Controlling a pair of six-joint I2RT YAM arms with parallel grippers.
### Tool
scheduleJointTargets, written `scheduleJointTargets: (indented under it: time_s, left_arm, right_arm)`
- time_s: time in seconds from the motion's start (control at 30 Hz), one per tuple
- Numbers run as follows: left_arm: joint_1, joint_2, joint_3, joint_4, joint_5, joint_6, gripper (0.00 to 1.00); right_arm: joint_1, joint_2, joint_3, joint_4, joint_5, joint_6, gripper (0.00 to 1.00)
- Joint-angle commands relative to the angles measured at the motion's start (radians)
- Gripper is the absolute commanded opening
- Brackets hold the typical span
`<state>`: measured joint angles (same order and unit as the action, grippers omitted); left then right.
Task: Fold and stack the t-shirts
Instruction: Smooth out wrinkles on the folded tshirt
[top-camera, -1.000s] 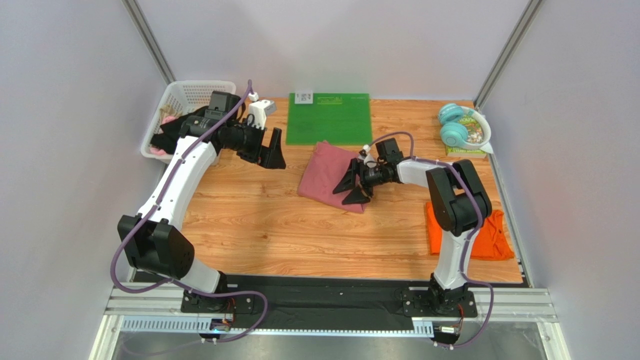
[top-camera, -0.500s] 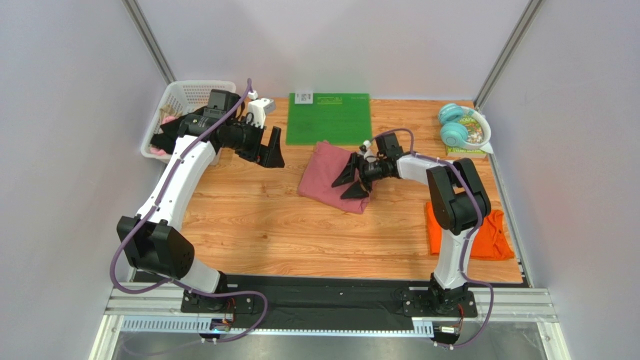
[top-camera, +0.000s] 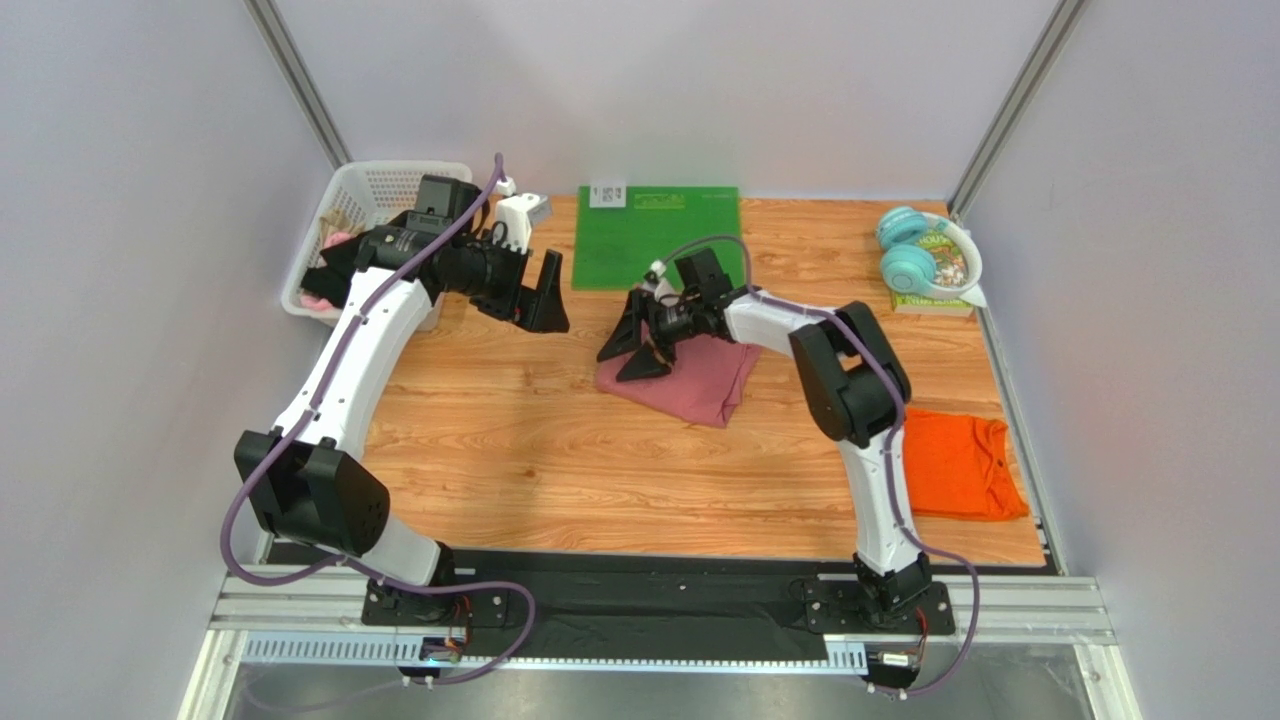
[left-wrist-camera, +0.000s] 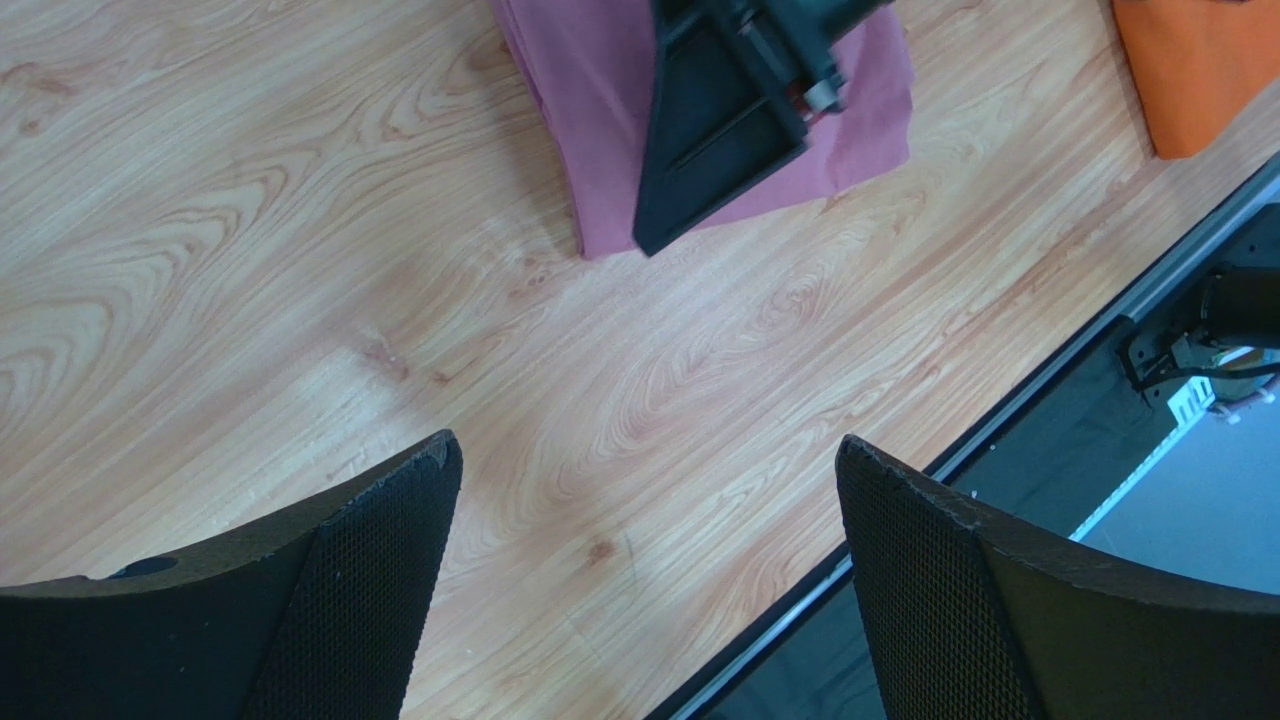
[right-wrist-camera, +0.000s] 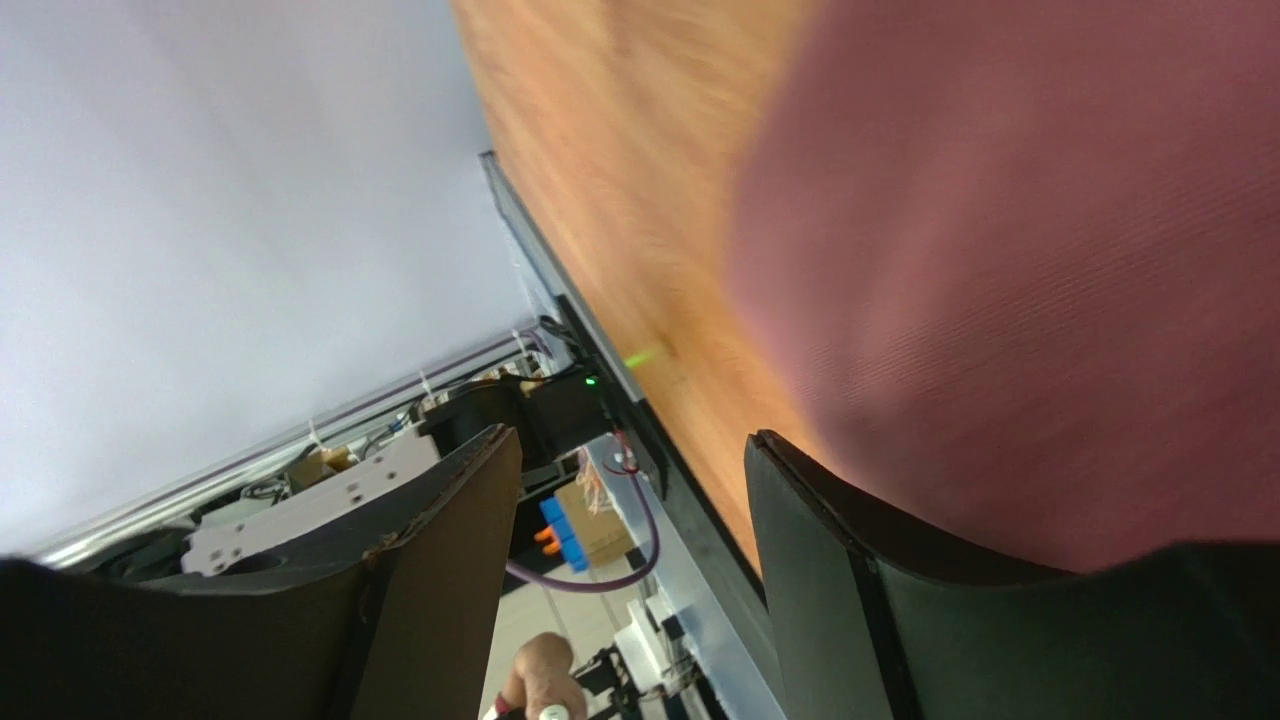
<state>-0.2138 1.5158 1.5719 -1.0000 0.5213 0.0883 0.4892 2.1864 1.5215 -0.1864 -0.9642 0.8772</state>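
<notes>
The folded dusty rose-pink t-shirt (top-camera: 694, 378) lies mid-table, just in front of the green mat (top-camera: 660, 236). My right gripper (top-camera: 634, 339) is open and empty, low over the shirt's left end; the pink cloth (right-wrist-camera: 1037, 255) shows at the upper right of its wrist view, blurred. The orange t-shirt (top-camera: 959, 465) lies folded at the right edge of the table and shows in the left wrist view (left-wrist-camera: 1195, 60). My left gripper (top-camera: 544, 305) is open and empty, held above bare wood left of the pink shirt (left-wrist-camera: 601, 105); the gap between its tips (left-wrist-camera: 646, 458) holds nothing.
A white basket (top-camera: 361, 203) with clothes stands at the back left. Teal headphones (top-camera: 908, 252) lie on a white dish at the back right. The black base rail (top-camera: 661, 593) runs along the near edge.
My right gripper has swept left across the pink shirt, from its right end to its left end. The right arm stretched, uncovering the orange shirt. The left arm has barely moved.
</notes>
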Motion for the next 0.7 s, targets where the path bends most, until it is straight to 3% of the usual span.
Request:
scheduleJointTargets:
  time_s: [0.0,0.2,0.33,0.47,0.67]
  left_arm:
    - [0.005,-0.006,0.027,-0.003,-0.003,0.016,1.0]
    - [0.005,-0.025,0.016,-0.005,0.005,0.021,1.0]
    - [0.005,-0.034,0.011,-0.008,0.002,0.025,1.0]
    - [0.005,-0.052,0.007,-0.009,0.003,0.033,1.0]
    - [0.005,-0.048,0.007,-0.012,0.016,0.028,1.0]
  right_arm:
    - [0.009,0.082,0.014,-0.012,0.002,0.017,0.63]
    - [0.005,0.093,0.035,-0.07,-0.005,-0.029,0.63]
    - [-0.069,-0.048,0.04,-0.142,0.016,-0.079,0.64]
    - [-0.263,-0.222,-0.075,-0.173,0.053,-0.13,0.66]
    - [-0.454,-0.284,-0.173,-0.261,0.146,-0.234,0.68]
